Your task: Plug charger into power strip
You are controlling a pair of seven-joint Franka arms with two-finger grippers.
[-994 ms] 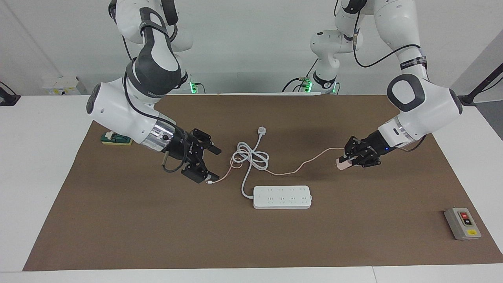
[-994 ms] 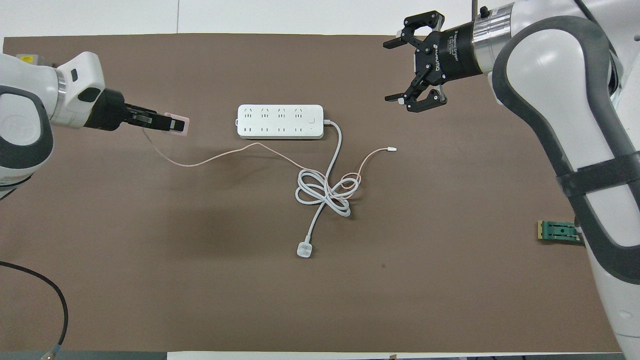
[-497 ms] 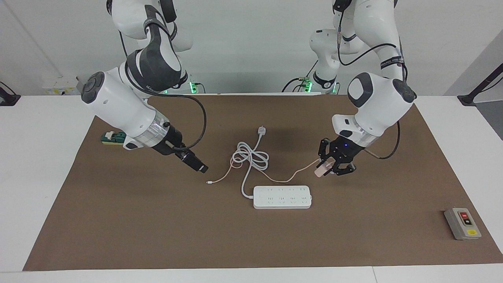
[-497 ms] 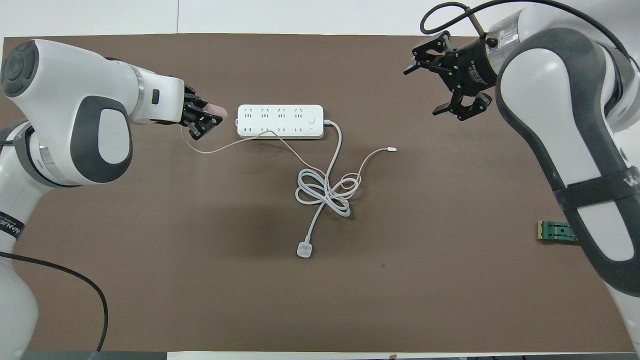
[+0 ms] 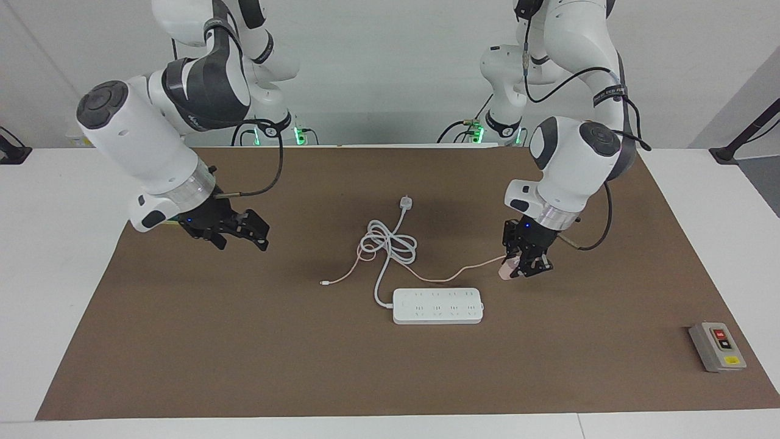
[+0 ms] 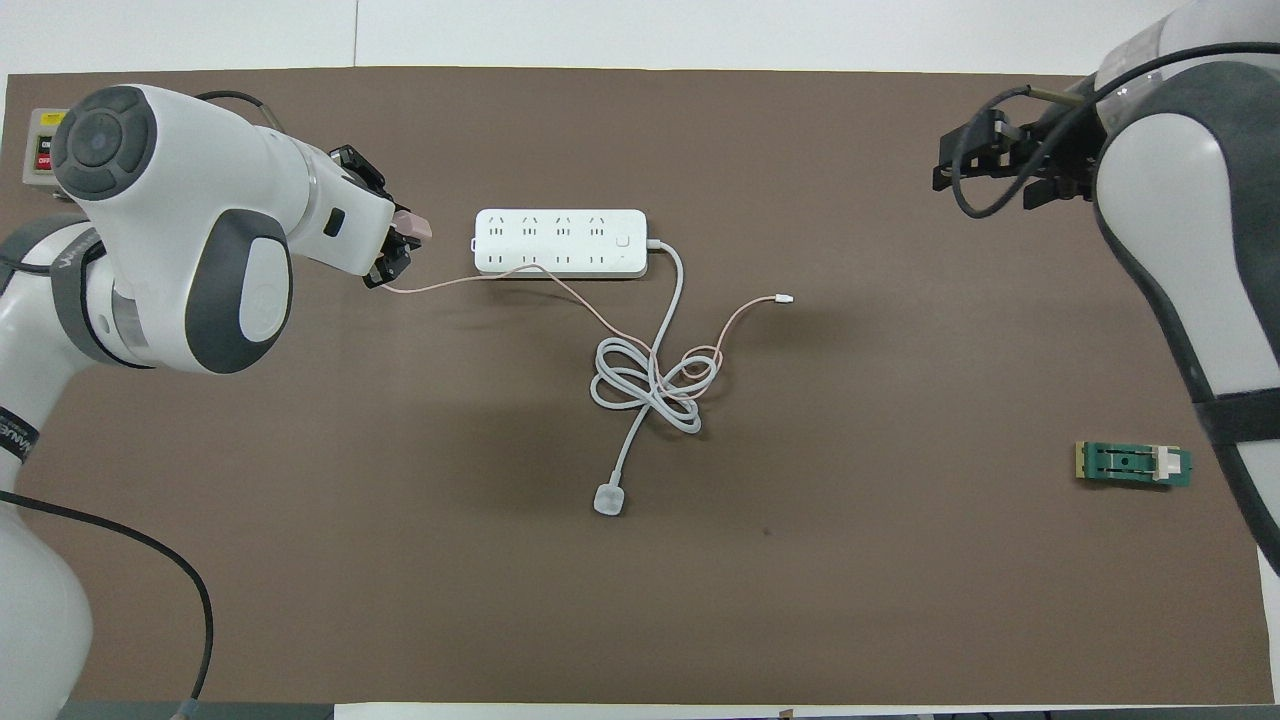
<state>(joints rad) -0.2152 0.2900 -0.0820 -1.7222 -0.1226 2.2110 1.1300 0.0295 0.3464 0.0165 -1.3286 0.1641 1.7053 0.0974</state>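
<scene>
On the matte brown mat (image 5: 244,366) covering the white tabletop, a white plug (image 5: 405,203) on a thick, smooth white cord (image 5: 388,244) lies nearest the robots, the cord coiled in loose loops. Farther out rests the long white plastic power strip (image 5: 437,305) with rounded corners and two rows of outlets. A thin pink cable (image 5: 454,273) runs across those loops (its small white tip lying free on the mat). A grey box with a red switch and a yellow label (image 5: 717,346) sits by the mat's corner at the left arm's end; a green block (image 6: 1132,463) lies near the right arm's edge.

The left gripper (image 5: 525,267) is clenched on the small pale-pink cube-shaped charger (image 5: 507,270), held over bare mat just beside the strip's end. The right gripper (image 5: 234,235), fingers spread and holding nothing, hangs over the mat well apart from the strip.
</scene>
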